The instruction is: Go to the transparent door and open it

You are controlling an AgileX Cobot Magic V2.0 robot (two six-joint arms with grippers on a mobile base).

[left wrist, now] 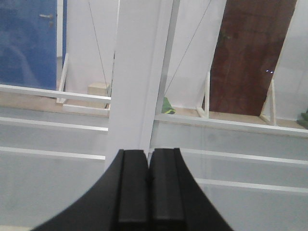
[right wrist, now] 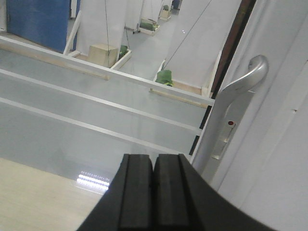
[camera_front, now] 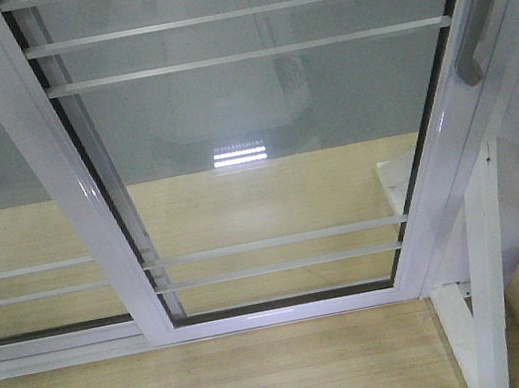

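Black matte fingers of our left gripper (left wrist: 148, 163) are pressed flat together with no gap and nothing between them, the wrist aimed level at the glazing. Straight ahead of its tips rises a broad white stile (left wrist: 139, 72), smooth and square-edged; we cannot tell which panel it belongs to. Our right gripper (right wrist: 154, 166) is likewise drawn together and empty. Ahead and to the right of its tips, apart from them, a long curved handle (right wrist: 243, 84) of satin grey metal stands off a glossy white frame. That frame belongs to the transparent door (camera_front: 259, 134), whose clear glass spreads ahead and to the left of the right pincer, crossed by thin horizontal white bars and carrying a bright striped reflection. Beyond the door's left edge we see a similar white-framed glass panel (camera_front: 6, 239) without a handle. Below the handle side stands a bare white post (camera_front: 483, 265) with a slanted brace. Pale wood-grain flooring (camera_front: 222, 381) lies beneath the door's bottom rail.
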